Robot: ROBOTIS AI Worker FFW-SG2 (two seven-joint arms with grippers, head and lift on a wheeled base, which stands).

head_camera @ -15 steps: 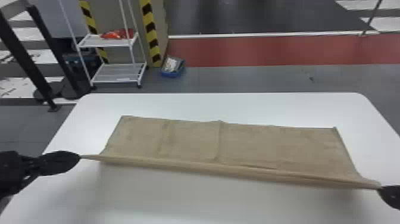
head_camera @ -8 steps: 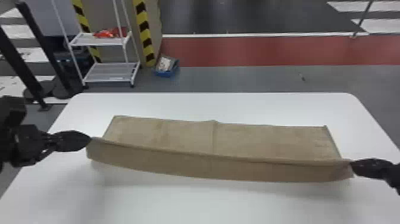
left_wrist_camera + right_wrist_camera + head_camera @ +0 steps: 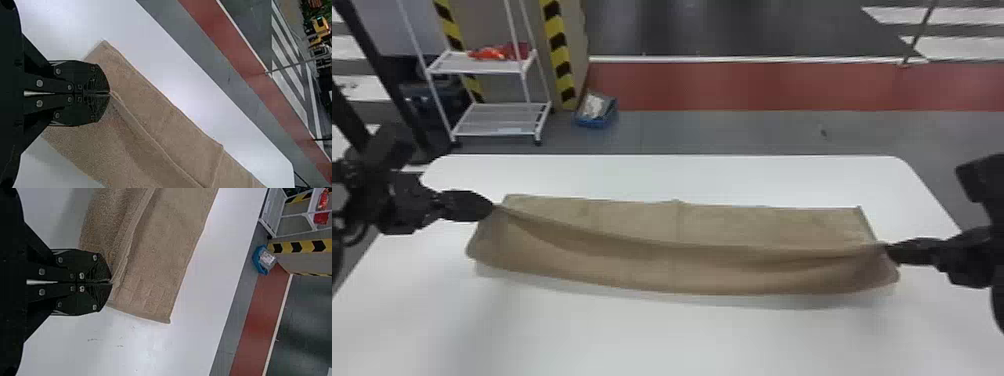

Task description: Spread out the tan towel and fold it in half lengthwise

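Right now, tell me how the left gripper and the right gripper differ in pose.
The left gripper pinches the tan towel at its left end, the right gripper at its right end. In the head view, the left gripper sits higher and points right, while the right gripper sits lower and points left. Both are black and shut on the same edge.

Tan towel [image 3: 652,270] spread wide across white table [image 3: 652,340], partly folded lengthwise; one long edge raised, sagging at middle.

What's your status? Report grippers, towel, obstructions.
Both grippers, left and right, shut on near edge of towel. Towel part-folded, edge held up, far strip flat on table. Nothing seen in the way.
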